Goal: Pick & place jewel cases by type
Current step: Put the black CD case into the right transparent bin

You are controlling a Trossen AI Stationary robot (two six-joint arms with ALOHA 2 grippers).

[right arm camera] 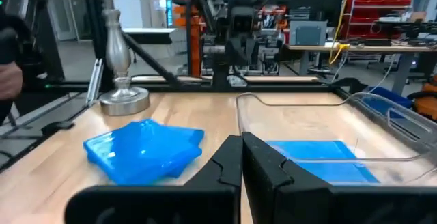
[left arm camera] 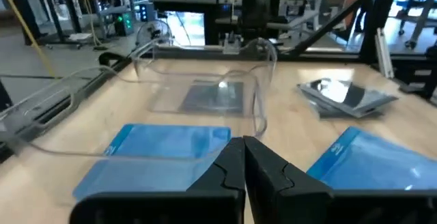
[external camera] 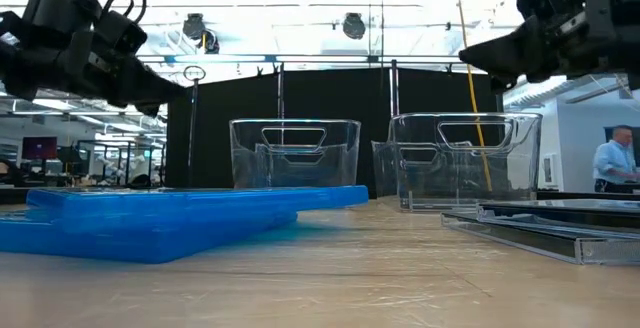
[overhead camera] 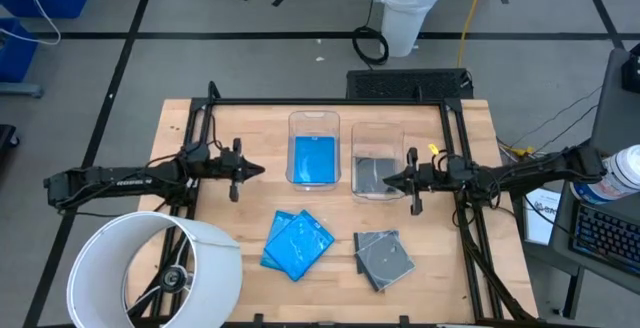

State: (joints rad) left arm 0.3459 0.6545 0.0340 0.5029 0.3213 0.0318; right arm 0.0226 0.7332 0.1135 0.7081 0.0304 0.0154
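Looking straight down in the high view, the left gripper [overhead camera: 258, 171] is hovering with fingers pressed together just left of the left bin [overhead camera: 314, 118], which is holding one blue case [overhead camera: 313, 158]. The right gripper [overhead camera: 388, 179] is also pinched closed and empty at the edge of the right bin [overhead camera: 378, 128], where a grey case [overhead camera: 372, 175] is lying. A loose blue stack [overhead camera: 297, 243] and a grey stack [overhead camera: 383, 257] are waiting on the table [overhead camera: 240, 228] near the front edge.

In the low view, the blue stack [external camera: 150, 218] is sitting fanned and uneven, while the grey stack [external camera: 545, 228] is lying lower at the right.

In the left wrist view, the fingertips [left arm camera: 244, 157] are meeting with nothing between them.

In the right wrist view, the fingertips [right arm camera: 240, 152] are doing likewise.

These cases are likely handling as light, rigid and slick, and brittle at the hinges. Taking one by an overhanging corner or edge seems best, since flat faces are offering little purchase.
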